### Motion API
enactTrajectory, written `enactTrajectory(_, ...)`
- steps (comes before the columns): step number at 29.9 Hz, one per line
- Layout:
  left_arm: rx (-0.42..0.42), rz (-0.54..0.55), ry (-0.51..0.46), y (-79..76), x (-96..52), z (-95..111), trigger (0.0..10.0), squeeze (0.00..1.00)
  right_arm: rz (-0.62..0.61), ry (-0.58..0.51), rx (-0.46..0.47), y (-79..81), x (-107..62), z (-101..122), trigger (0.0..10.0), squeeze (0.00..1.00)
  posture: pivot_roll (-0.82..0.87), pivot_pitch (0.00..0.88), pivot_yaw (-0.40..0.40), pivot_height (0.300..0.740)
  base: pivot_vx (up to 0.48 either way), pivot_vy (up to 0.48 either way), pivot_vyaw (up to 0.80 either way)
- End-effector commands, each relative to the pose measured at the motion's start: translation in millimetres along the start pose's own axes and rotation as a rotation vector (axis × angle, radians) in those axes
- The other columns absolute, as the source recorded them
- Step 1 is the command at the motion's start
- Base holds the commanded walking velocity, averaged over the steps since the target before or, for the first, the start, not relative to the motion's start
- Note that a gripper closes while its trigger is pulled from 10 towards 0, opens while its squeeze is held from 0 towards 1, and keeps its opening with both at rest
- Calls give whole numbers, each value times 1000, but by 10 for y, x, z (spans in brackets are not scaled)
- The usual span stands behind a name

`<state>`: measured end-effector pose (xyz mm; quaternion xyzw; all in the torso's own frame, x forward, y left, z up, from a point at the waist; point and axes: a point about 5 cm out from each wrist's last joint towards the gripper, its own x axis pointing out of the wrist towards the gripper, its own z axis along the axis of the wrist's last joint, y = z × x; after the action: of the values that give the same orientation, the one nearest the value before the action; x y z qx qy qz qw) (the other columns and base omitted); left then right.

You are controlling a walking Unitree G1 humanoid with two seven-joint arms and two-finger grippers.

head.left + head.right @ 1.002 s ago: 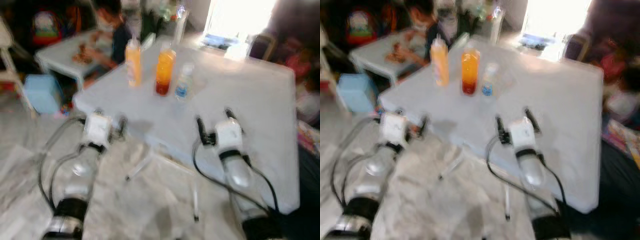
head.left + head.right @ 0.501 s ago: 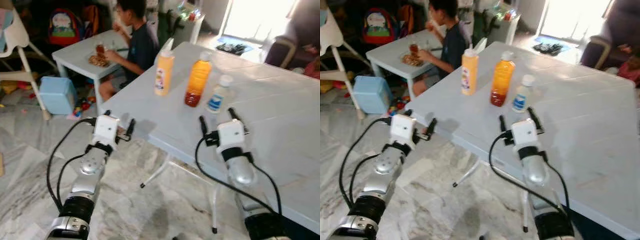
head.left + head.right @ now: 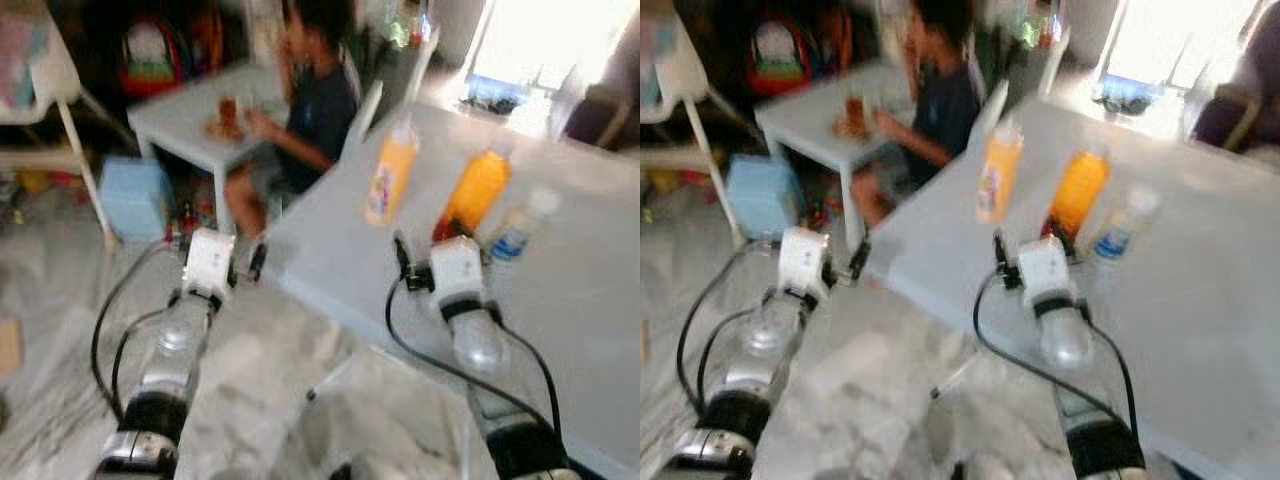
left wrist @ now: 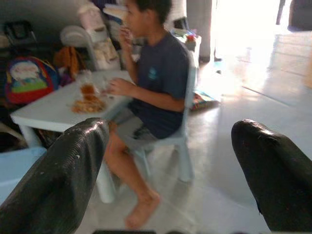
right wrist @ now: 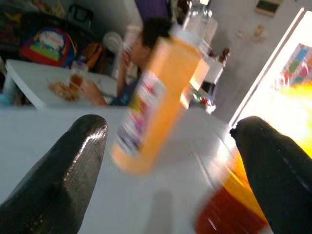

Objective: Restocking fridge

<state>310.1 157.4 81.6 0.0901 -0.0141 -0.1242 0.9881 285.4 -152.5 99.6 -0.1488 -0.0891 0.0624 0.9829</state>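
Note:
Three bottles stand on the white table [image 3: 350,270]: a yellow-orange bottle with a label [image 3: 388,180], an orange juice bottle [image 3: 473,190] and a small clear bottle with a blue label [image 3: 515,232]. My right gripper [image 3: 438,245] hovers open over the table's near edge, just short of the juice bottle. In the right wrist view its open fingers [image 5: 73,165] frame the yellow-orange bottle [image 5: 151,102], with the juice bottle [image 5: 229,204] off to one side. My left gripper [image 3: 222,250] is open beside the table's corner, above the floor. The eye views are blurred.
A person [image 3: 315,110] sits on a chair at a small white table [image 3: 190,115] beyond the left gripper. A light blue stool [image 3: 128,195], a white high chair [image 3: 45,95] and a backpack [image 3: 150,50] stand farther left. Marble floor lies below.
The whole picture has swung, so the camera moved. The bottles now sit nearer my right gripper and farther right in view. Both grippers stay open.

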Motion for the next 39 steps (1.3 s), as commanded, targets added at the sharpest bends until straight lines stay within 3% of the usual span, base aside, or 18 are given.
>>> enactTrajectory(1, 15, 32, -4, 88, -12, 12, 10000, 0, 18, -28, 6, 46, 47, 67, 10000, 0, -23, 0, -69, 740, 281, 390, 0)
enactTrajectory(10, 13, 33, -7, 101, -25, 11, 10000, 0, 19, -34, 2, 72, 46, 74, 10000, 0, -16, 0, -71, 740, 31, 43, 0)
enactTrajectory(19, 23, 17, 6, 135, -73, -18, 10000, 0, -129, -24, 42, -71, 116, 99, 10000, 0, 0, 0, -66, 740, 0, 0, 0)
enactTrajectory(26, 37, 3, 12, 154, -101, -19, 10000, 0, -229, -42, 101, -283, 389, 209, 10000, 0, 24, 11, -49, 740, 0, 0, 0)
enactTrajectory(39, 59, -15, 23, 206, -161, -12, 10000, 0, -335, -85, 116, -460, 702, 389, 10000, 0, 56, 37, -30, 740, 0, 0, 0)
